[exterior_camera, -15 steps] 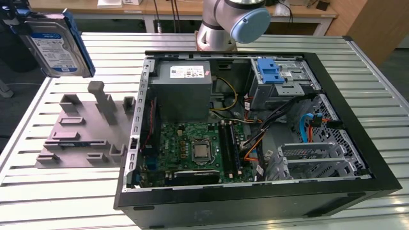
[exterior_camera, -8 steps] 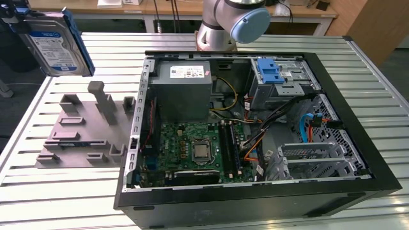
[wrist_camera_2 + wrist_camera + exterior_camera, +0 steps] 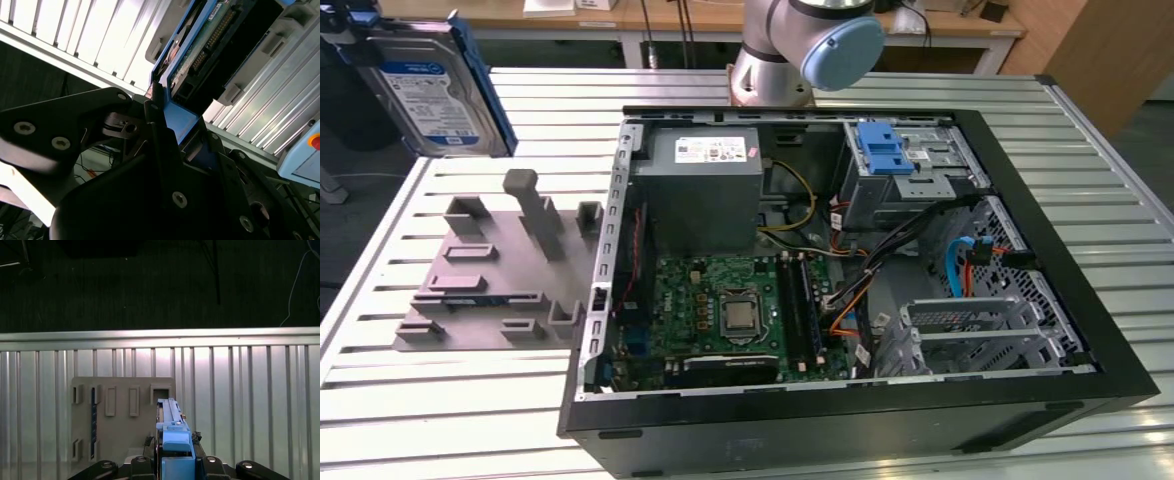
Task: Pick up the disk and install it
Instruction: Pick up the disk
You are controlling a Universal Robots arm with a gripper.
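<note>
My end effector [image 3: 175,462] is clenched on the disk [image 3: 434,85]. In both wrist views its dark fingers [image 3: 155,115] press on either side of the blue carrier frame at one end. In the exterior view the disk hangs at the far left, lifted off the desk [image 3: 454,400], tilted, with its white-and-blue label facing the camera. In the first wrist view I see the disk edge-on, with the desk's ribbed metal beyond it.

Just to the exterior view's right of the disk, and lower, the grey stand [image 3: 494,270] lies on the desk with its posts and slots upright. The disk does not touch it.

Further right is the open case [image 3: 854,425], lying on its side on the desk. Inside it, going rightward, are the grey power supply [image 3: 700,190], with the green motherboard [image 3: 734,320] below it, then loose cables. The metal drive bay [image 3: 914,175], with a blue latch [image 3: 883,150] on top, sits toward the case's far right corner. The disk is well apart from that bay. My arm's base [image 3: 801,40] stands behind the case.
</note>
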